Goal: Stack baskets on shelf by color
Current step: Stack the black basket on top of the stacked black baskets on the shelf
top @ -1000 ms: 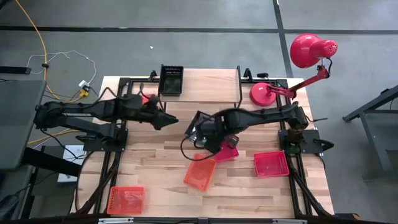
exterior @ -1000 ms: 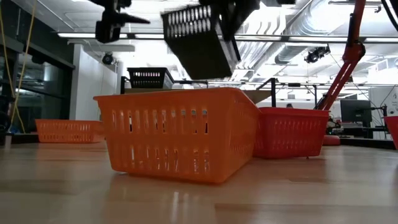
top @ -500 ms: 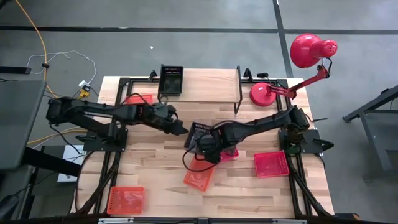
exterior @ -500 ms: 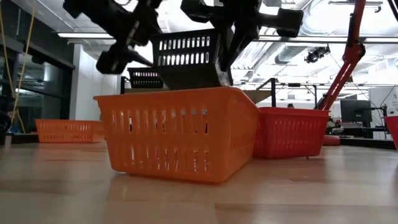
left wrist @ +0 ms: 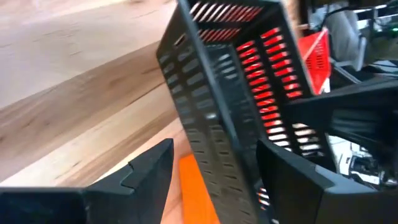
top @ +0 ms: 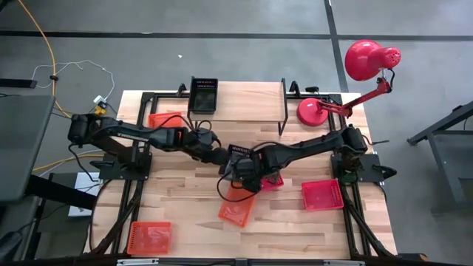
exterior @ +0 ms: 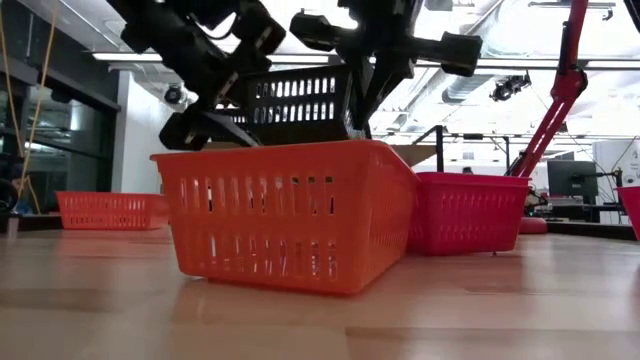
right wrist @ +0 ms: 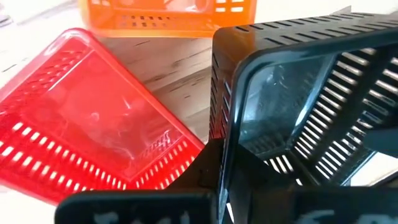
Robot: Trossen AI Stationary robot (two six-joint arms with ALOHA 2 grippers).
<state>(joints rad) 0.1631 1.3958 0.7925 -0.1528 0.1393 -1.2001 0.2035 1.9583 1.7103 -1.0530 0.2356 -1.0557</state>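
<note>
My right gripper [top: 247, 168] is shut on a black mesh basket [top: 238, 157] and holds it in the air over the middle of the table. In the low view the black basket [exterior: 300, 105] hangs above an orange basket [exterior: 285, 215]. My left gripper [top: 220, 157] is open at the basket's left side. In its wrist view my left gripper [left wrist: 214, 148] has one finger [left wrist: 149, 169] outside the basket's wall [left wrist: 211, 118] and the other [left wrist: 292, 177] on the inner side. Another black basket [top: 203, 94] stands on the left end of the wooden shelf [top: 247, 103]. My right gripper [right wrist: 224, 171] holds the black basket by a side wall near a corner [right wrist: 225, 140], the wall running between the fingers. The basket is lifted clear of the table and the other baskets, and is close to level. Whether my left gripper's fingers touch the wall, I cannot tell.
An orange basket [top: 238, 210] lies near the table's middle, and a red one [top: 271, 182] sits under my right arm. A pinkish-red one [top: 322, 194] is at the right, an orange one [top: 150, 236] at the near left corner, and another [top: 164, 118] left of the shelf. A red desk lamp [top: 355, 81] stands at the far right.
My right gripper has come down and turned the black basket from steeply tipped to nearly level. My left gripper has moved toward the table's right and near side, reaching the basket until its open fingers stand on either side of one wall.
</note>
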